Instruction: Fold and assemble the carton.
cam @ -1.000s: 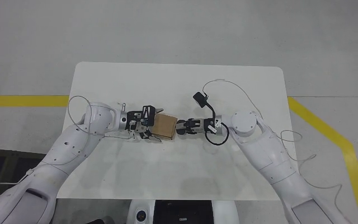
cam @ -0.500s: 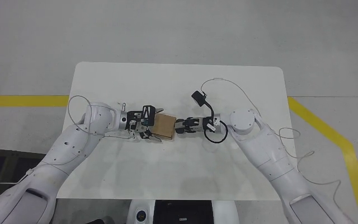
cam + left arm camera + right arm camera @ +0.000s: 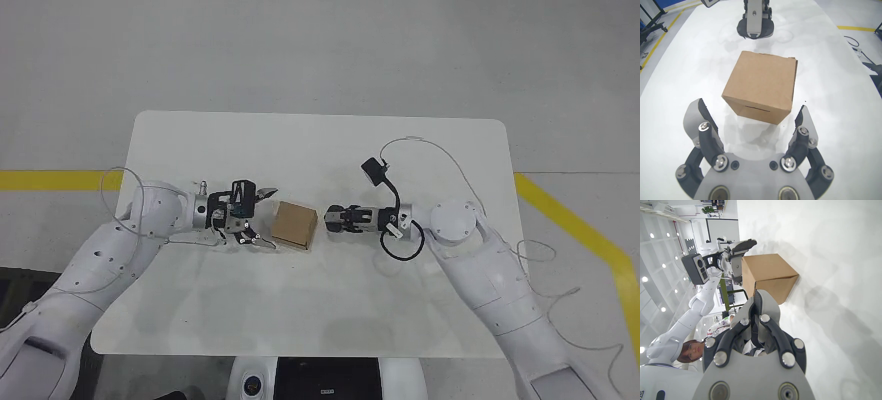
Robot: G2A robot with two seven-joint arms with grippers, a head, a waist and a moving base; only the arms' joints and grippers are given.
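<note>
Bright, even overhead light, round ceiling lamps (image 3: 651, 235) glowing at upper left of right wrist view, soft pale shadow and faint reflection under carton (image 3: 761, 83) on glossy white table (image 3: 677, 94), wrist views bowed at edges.

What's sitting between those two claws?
The carton, on the table between the open left gripper and the shut right gripper, neither touching it. The top view shows this.

Robotics lab or test hall, industrial type. Smooth grey floor (image 3: 300, 50) with yellow marking lines (image 3: 50, 180) left and right of a plain white table (image 3: 400, 300). High white ceiling with rows of round lights (image 3: 645, 279). Black wheeled stand (image 3: 653, 23) and loose cable (image 3: 852, 40) on the floor.
</note>
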